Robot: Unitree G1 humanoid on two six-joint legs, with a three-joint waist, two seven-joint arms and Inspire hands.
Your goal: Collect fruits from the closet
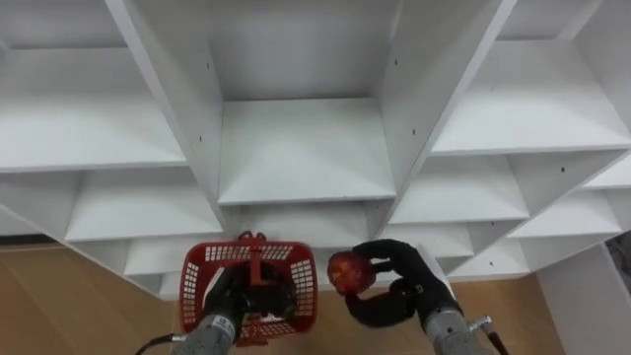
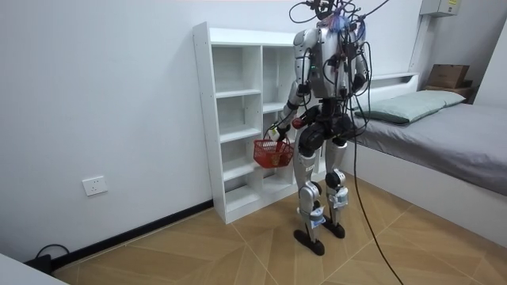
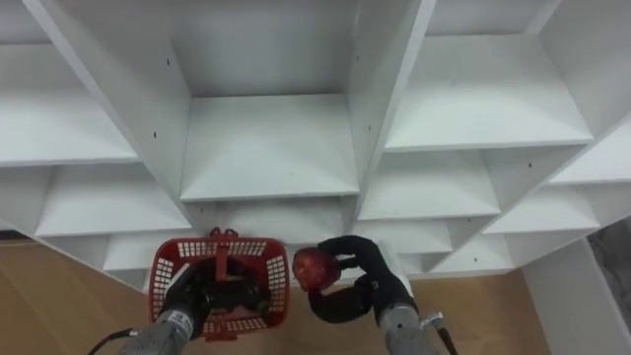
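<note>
Before the white closet (image 1: 306,148), the left hand (image 1: 225,301) grips the red basket (image 1: 202,258) by its handle; the right hand (image 1: 399,286) is clamped round a red fruit (image 1: 347,271) just beside it

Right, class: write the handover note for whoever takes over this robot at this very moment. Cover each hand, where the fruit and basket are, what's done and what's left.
Left hand: shut on the handle of the red basket, held in front of the closet.
Right hand: shut on a red fruit, level with the basket's right rim and just outside it.
Done: one fruit picked and brought beside the basket.
Left: drop it into the basket. I cannot tell what the basket already holds. The shelves facing the robot look bare, so probably check the others.
</note>
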